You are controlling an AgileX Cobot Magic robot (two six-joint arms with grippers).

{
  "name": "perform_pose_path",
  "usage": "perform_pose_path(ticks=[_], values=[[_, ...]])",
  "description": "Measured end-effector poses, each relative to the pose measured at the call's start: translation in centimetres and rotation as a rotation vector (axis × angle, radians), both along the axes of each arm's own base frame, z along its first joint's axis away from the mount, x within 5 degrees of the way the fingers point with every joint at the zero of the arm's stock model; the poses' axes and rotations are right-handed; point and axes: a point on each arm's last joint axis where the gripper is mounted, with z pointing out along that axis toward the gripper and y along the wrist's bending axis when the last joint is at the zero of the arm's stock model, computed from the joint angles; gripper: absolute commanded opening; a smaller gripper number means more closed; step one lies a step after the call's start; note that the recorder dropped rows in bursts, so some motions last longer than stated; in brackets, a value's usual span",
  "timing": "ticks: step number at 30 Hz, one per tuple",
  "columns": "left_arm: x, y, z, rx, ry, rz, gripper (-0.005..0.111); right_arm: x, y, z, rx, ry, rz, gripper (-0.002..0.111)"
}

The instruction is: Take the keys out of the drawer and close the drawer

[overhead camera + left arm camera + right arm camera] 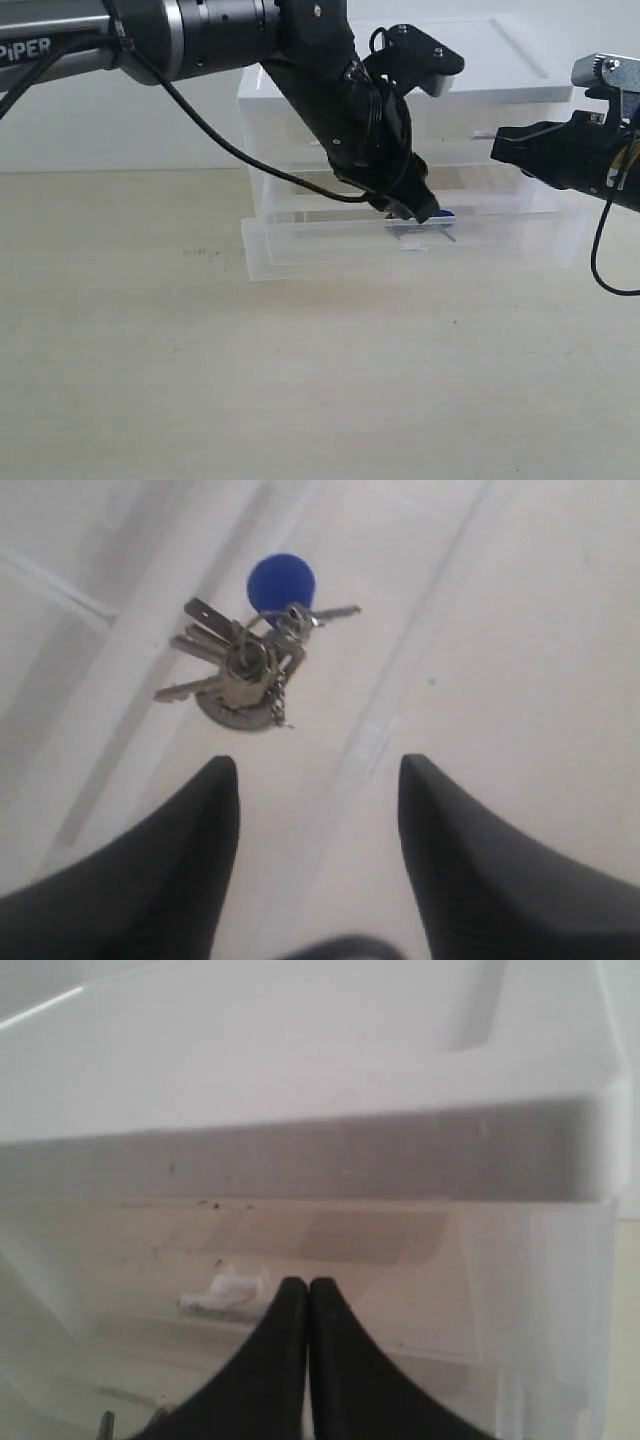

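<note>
The wide translucent drawer (pixel 300 250) stands pulled out at the bottom of the white unit (pixel 500 70). The keys (pixel 245 665), grey metal on a ring with a round blue cap (pixel 281 581), lie on the drawer floor. In the exterior view only the blue cap (pixel 443 214) and a bit of metal show beside the fingertips. My left gripper (pixel 318 770) hangs open just above the drawer, the keys a little ahead of its fingers and not between them. My right gripper (pixel 307 1288) is shut and empty, held in front of the unit's right upper drawer, near a small white handle (pixel 225 1293).
The unit's white lid (pixel 300 1080) fills the upper part of the right wrist view. The drawer's small white tab handle (pixel 410 243) sits at the front centre. The beige tabletop (pixel 300 380) stretches in front of the unit. A black cable (pixel 230 145) loops from the left arm.
</note>
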Motion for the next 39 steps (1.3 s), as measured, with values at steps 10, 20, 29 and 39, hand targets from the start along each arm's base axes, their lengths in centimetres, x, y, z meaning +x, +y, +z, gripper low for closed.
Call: perform_pose_path(ticks=[10,20,29,39], values=[[-1.2,-0.3,-2.4,0.047,-0.004,-0.242,0.046,0.0,0.0,0.0,-0.002,0.003,-0.001,0.0],[-0.8,-0.1,-3.8,0.078,-0.114,-0.309,0.046,0.0,0.0,0.0,-0.002,0.003,0.0,0.0],[-0.3,-0.2,-5.5,0.093,-0.125,-0.31,0.03,0.0,0.0,-0.1,-0.004,0.005,0.001,0.0],[0.2,-0.2,-6.0,0.102,-0.152,-0.317,0.004,0.0,0.0,-0.1,-0.005,0.006,0.0,0.0]])
